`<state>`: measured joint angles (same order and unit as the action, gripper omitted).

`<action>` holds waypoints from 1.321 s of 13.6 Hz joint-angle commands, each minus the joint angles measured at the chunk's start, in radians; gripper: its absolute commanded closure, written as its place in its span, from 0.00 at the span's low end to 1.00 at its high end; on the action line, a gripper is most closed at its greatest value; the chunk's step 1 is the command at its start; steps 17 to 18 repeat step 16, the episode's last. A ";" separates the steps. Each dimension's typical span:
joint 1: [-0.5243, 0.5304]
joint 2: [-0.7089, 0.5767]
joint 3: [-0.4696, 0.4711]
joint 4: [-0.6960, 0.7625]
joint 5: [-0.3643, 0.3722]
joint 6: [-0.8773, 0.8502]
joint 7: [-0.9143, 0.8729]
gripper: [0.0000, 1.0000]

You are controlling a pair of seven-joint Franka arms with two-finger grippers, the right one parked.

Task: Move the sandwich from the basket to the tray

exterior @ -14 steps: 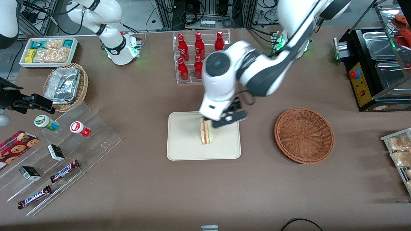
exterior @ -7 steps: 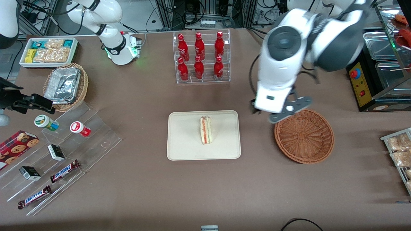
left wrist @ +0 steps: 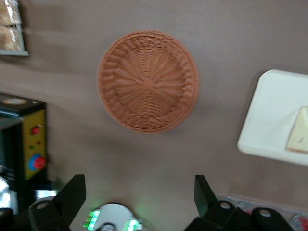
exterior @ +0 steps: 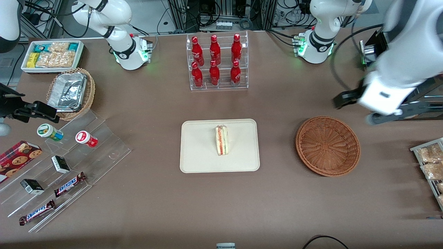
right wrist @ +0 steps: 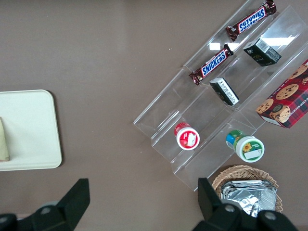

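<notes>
The sandwich (exterior: pixel 222 140) stands on the tray (exterior: pixel 197 152); the basket (exterior: pixel 327 146) sits alone on the desk (exterior: pixel 155 207); the claw (exterior: pixel 367 109) hangs spread wide, gripping nothing, above the desk near the basket.

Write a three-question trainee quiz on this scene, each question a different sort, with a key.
1. True or false: the sandwich lies in the basket.
2. The gripper is: A) shut on the sandwich B) open, raised near the basket, toward the working arm's end C) resting on the tray.
3. Fill in: the basket holds ____.

Key: 1 false, it stands on the tray; 2 B; 3 nothing.
</notes>
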<state>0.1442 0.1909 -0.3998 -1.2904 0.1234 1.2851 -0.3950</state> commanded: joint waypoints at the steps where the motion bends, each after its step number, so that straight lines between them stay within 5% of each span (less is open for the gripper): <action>1: -0.006 -0.088 0.137 -0.066 -0.086 -0.016 0.192 0.01; 5: -0.152 -0.177 0.421 -0.160 -0.125 -0.020 0.387 0.01; 18: -0.146 -0.196 0.388 -0.176 -0.090 -0.066 0.394 0.01</action>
